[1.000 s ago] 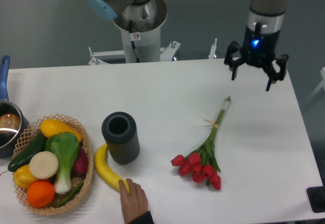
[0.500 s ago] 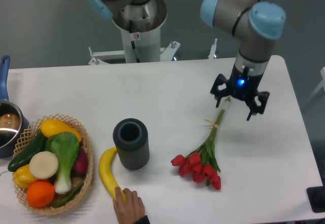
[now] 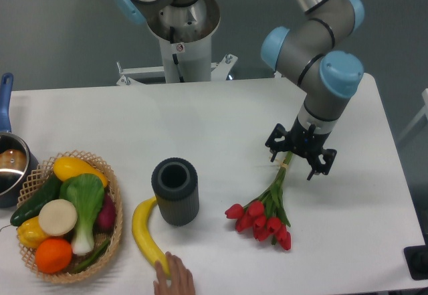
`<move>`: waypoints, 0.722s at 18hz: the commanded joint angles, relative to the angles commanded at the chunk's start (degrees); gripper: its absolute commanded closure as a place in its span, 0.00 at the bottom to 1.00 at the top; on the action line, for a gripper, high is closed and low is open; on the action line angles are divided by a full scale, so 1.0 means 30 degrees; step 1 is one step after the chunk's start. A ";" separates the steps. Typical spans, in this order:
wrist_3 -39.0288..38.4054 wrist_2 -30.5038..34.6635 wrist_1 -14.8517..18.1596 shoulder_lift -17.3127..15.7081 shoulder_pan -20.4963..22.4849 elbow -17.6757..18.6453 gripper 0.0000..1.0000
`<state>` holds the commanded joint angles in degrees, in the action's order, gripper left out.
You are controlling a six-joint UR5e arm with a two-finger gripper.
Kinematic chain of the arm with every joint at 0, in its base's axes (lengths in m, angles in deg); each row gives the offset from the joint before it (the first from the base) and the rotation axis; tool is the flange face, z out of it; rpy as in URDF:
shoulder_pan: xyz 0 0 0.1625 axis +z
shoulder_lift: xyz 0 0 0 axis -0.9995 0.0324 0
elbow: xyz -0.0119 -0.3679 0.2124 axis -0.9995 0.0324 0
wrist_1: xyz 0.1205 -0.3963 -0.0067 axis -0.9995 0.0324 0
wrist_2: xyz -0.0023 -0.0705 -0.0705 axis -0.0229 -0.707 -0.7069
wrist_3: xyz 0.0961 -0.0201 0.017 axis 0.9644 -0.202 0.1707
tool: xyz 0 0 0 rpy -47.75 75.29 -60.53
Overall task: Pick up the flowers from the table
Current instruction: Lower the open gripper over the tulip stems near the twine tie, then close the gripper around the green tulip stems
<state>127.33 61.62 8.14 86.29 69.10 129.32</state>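
The flowers [image 3: 264, 213] lie on the white table [image 3: 221, 121], red tulip heads at the lower left and green stems running up and right. My gripper [image 3: 293, 159] is low over the upper stems, near the tan band. Its fingers [image 3: 273, 150] stand apart, one on each side of the stems. It is open, and the stem tips are hidden under it.
A dark ribbed cylinder vase [image 3: 175, 190] stands left of the flowers. A banana [image 3: 145, 231] lies beside it with a person's hand [image 3: 175, 281] at its lower end. A wicker basket of produce [image 3: 61, 216] and a pot [image 3: 10, 164] sit at the left edge.
The gripper came down and left from above the table's back right to sit over the stems. The vase and banana were shifted right by the hand, which is still at the banana's lower end.
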 joint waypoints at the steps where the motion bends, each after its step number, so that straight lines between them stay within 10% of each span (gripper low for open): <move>1: 0.0029 0.0000 0.0000 0.0088 0.0000 0.0000 0.00; 13: 0.0059 0.0117 -0.0059 0.1202 -0.0468 -0.0322 0.00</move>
<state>127.51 61.97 7.96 89.90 67.69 128.35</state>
